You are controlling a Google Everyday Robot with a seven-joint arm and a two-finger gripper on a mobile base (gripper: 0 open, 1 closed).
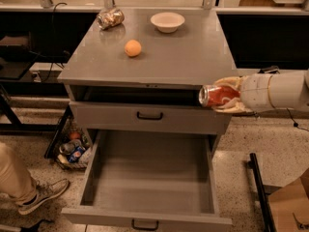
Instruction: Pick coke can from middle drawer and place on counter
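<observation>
My gripper (226, 95) is shut on the coke can (218, 95), a red can with a silver end, held on its side. It hangs at the right front corner of the cabinet, just below the counter's (193, 57) edge and above the middle drawer (149, 182). The drawer is pulled out wide and its grey tray holds nothing. My white arm reaches in from the right.
On the counter lie an orange (133, 48), a white bowl (167, 21) and a shiny mottled can (110, 18) on its side. A closed drawer front (149, 116) sits above the open one. A basket of items (71, 149) and a person's shoe (42, 195) are at left.
</observation>
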